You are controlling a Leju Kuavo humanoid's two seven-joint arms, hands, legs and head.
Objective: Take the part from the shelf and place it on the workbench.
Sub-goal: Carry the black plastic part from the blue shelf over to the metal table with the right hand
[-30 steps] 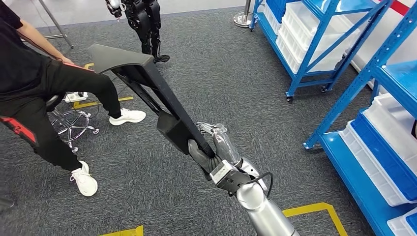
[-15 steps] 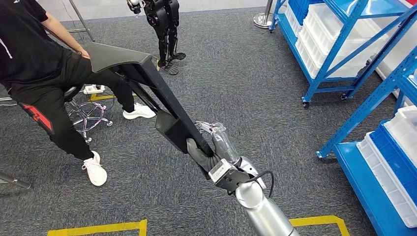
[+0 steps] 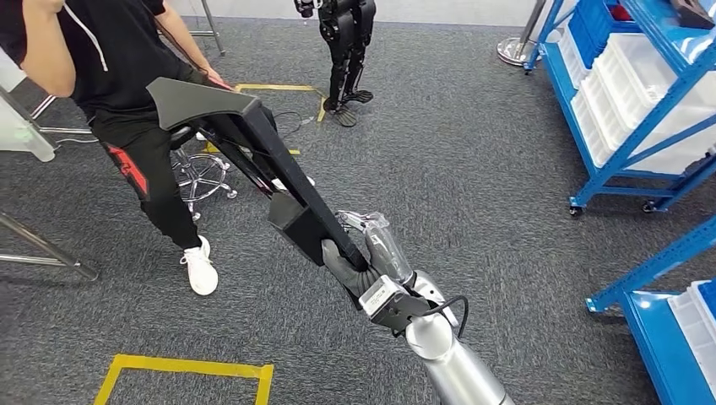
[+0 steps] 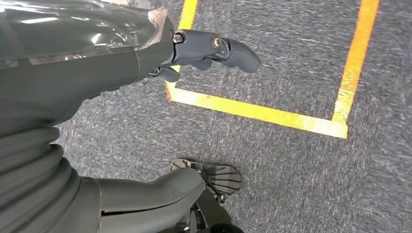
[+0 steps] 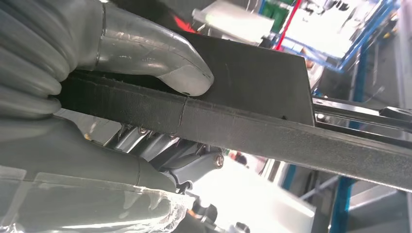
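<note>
We're carrying the part (image 3: 253, 160), right hand (image 3: 359, 253) clamped on it, well clear of the shelf (image 3: 625, 110); left hand (image 4: 160, 58) hanging loose, holding nothing; bench next.

Your head view looks down from high over the carpet (image 3: 507, 169), left wrist close above the yellow floor tape (image 4: 262, 112), right wrist tight on the black part (image 5: 252, 97), shared with the head view.
</note>
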